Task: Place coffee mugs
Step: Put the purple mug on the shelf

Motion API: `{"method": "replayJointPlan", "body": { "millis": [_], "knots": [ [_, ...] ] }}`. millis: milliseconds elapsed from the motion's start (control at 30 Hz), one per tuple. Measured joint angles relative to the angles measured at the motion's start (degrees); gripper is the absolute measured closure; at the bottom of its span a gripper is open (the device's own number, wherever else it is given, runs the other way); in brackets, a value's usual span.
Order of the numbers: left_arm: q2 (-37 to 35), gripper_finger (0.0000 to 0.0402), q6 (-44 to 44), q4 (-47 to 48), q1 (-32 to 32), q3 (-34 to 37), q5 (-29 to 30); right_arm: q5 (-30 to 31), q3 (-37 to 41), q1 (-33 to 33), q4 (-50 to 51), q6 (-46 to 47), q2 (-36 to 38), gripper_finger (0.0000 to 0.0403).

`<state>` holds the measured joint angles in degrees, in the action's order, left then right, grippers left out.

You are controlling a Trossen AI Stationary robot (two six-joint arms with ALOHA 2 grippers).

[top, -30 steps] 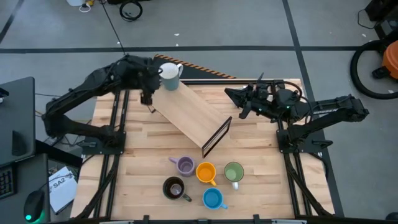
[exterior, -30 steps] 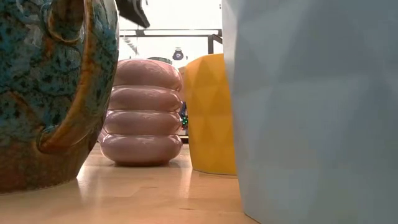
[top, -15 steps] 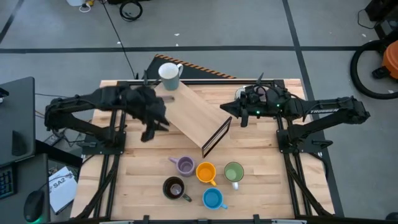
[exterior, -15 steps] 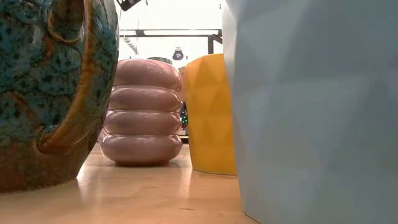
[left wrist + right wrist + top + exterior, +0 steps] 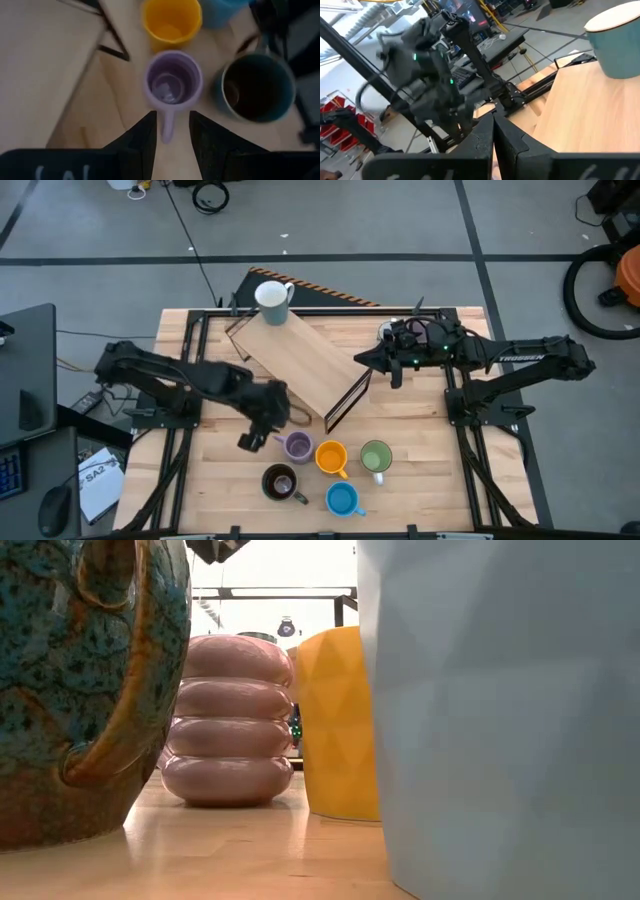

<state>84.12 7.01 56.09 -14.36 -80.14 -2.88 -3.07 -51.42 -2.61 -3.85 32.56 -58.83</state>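
The left gripper (image 5: 170, 137) hangs just over the lilac mug (image 5: 173, 83) at the near cluster, jaws parted and holding nothing, the mug's handle (image 5: 166, 125) pointing straight back into the gap between the two fingers. Beside it stand the orange mug (image 5: 331, 457), green mug (image 5: 376, 457), dark brown mug (image 5: 280, 482) and blue mug (image 5: 342, 499). A grey-teal mug (image 5: 272, 302) sits up on the level wooden board (image 5: 305, 363). The right gripper (image 5: 367, 359) waits by the board's right end, jaws closed and empty; the left arm is much the nearer
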Motion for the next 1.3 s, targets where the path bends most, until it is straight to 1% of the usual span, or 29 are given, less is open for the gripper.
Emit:
{"method": "replayJointPlan", "body": {
  "millis": [200,467,533,633,733,867,1067,1200,1300],
  "knots": [
    [5.8,0.0281,11.87,-0.25,-3.5,-0.02,4.76,0.09,0.0,1.7,0.04,1.1,0.0,0.0386],
    [11.46,0.0281,22.79,-2.31,-5.17,0.0,3.11,5.13,0.0,4.26,0.1,2.44,0.0,0.0386],
    [11.62,0.0281,25.4,-3.01,-5.15,-0.02,2.88,6.42,0.0,4.68,0.1,3.11,0.0,0.0386],
    [11.61,0.0281,28.39,-3.28,-5.13,-0.02,0.82,7.99,0.0,5.14,0.1,3.68,0.0,0.0386],
    [11.62,0.0281,32.04,-3.02,-5.01,-0.02,0.52,9.73,0.0,5.58,0.08,3.73,0.0,0.0386],
    [11.62,0.0281,34.5,-3.1,-3.99,-0.02,0.0,12.33,0.02,5.99,-0.05,3.73,0.0,0.0386],
    [11.64,0.0281,37.21,-3.14,-3.05,-0.02,-1.29,12.61,0.02,5.99,-0.4,3.75,-0.04,0.0386],
    [13.3,0.0281,38.14,-3.18,-3.6,-0.07,-3.21,12.61,0.02,5.99,-0.4,3.73,-0.04,0.0386],
    [14.62,0.0281,39.98,-4.93,-3.91,-0.07,-1.44,12.61,0.02,5.99,-0.52,3.49,-0.04,0.0386]
  ]
}}
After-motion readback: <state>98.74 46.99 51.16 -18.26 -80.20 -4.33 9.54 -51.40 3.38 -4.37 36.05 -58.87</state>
